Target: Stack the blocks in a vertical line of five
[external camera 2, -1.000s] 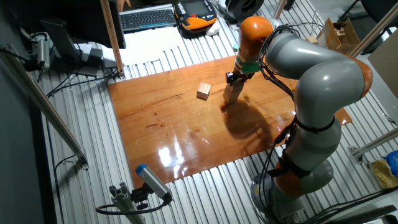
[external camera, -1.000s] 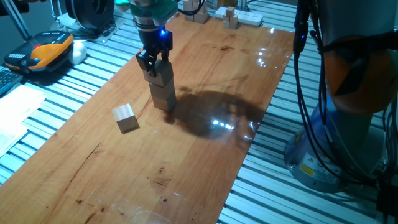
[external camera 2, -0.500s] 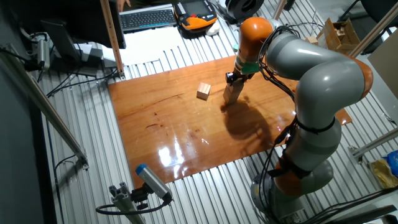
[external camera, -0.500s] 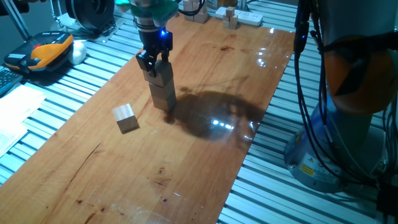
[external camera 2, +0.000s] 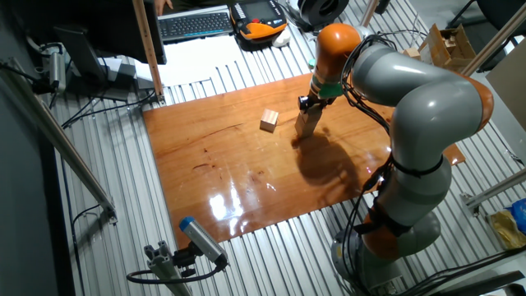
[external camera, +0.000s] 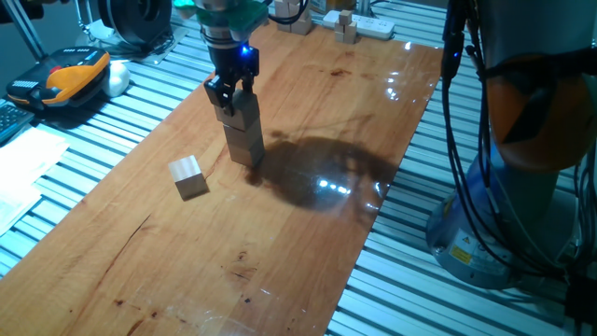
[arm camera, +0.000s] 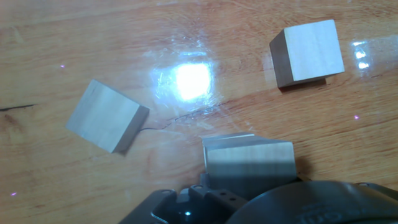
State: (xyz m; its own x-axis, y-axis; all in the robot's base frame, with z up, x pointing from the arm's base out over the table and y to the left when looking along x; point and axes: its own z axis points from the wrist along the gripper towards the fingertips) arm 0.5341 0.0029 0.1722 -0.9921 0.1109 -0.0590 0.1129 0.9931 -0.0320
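The gripper (external camera: 230,94) is seen pointed straight down over the stack (external camera: 245,138). One dark finger stands on each side of the top block (arm camera: 249,162). Whether the fingers press on that block or merely flank it cannot be told. A blue light (external camera: 244,51) is lit on the gripper body just above the fingers.

In the hand view, the top block is seen just below the gripper housing. Edges of the block beneath show slightly offset at its upper left. The number of blocks in the stack cannot be counted with certainty, but it is taller than one block and stands upright on the wooden board (external camera: 308,233).

Two more blocks are seen lying singly on the board in the hand view, one block (arm camera: 107,116) to the left, turned at an angle, and another block (arm camera: 308,52) at the upper right. In the fixed views one loose block (external camera: 187,176) is visible near the stack but apart from it, and more blocks stand grouped at the far end of the board.

No writing can be read. A yellow label (external camera: 458,252) is fixed to the robot base, but its print is too small to make out.

The arm (external camera 2: 427,107) is seen rising from its base beside the board, bending over at the grey elbow and reaching down through an orange wrist joint (external camera 2: 338,43) to the stack.
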